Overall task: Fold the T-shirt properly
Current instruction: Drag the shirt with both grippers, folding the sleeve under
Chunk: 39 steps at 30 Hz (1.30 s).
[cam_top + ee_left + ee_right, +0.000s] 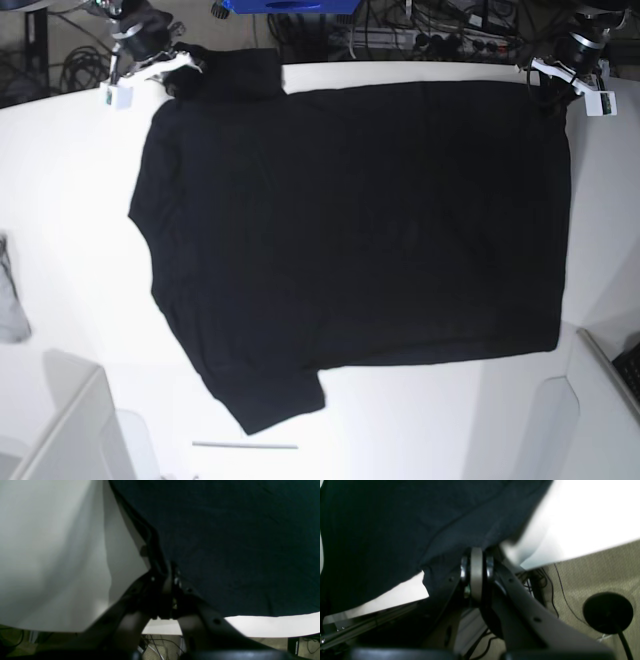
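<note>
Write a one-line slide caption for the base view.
Large black cotton T-shirt spread over white table, both grippers pinching its far corners.

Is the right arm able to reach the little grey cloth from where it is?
Probably not right now. The right gripper is shut on the T-shirt at the table's far edge, and the grey cloth lies apart at the near side edge.

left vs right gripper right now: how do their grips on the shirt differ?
The left gripper pinches a hem corner of the T-shirt; the right gripper pinches at the far sleeve. In the base view the cloth is lifted off the table by both grippers, and is bunched at the right gripper. The left gripper sits on that view's right, the right gripper on its left. Shared: both have jaws shut on the shirt along the table's far edge.
</note>
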Each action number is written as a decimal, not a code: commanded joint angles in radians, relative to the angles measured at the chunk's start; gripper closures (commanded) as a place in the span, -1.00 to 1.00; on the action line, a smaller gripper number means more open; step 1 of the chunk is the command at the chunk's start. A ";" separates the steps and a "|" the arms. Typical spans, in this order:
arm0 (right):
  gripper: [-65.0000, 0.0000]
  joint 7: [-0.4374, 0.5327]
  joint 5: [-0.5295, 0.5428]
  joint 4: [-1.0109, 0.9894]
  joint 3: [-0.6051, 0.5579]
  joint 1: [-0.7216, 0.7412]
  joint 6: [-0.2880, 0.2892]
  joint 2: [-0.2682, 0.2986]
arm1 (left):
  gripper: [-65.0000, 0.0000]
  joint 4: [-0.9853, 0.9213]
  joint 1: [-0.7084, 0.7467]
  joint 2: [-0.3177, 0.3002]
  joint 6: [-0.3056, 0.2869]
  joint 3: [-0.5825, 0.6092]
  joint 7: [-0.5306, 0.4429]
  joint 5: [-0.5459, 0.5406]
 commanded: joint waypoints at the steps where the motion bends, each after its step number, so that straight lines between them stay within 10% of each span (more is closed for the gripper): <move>1: 1.00 0.015 0.013 0.020 0.002 0.002 0.007 0.006 | 1.00 0.018 0.008 -0.008 -0.004 -0.009 -0.020 -0.018; 14: 1.00 0.014 0.013 0.023 0.002 0.093 0.009 0.006 | 1.00 0.094 -0.044 -0.005 0.002 -0.009 -0.018 -0.028; 32: 1.00 -0.227 0.014 0.018 0.004 0.343 0.004 0.003 | 1.00 0.082 -0.135 -0.002 0.219 -0.006 -0.017 -0.159; 39: 1.00 -0.311 0.014 0.015 0.010 0.450 0.004 0.003 | 1.00 0.061 -0.254 0.001 0.240 -0.078 0.210 -0.159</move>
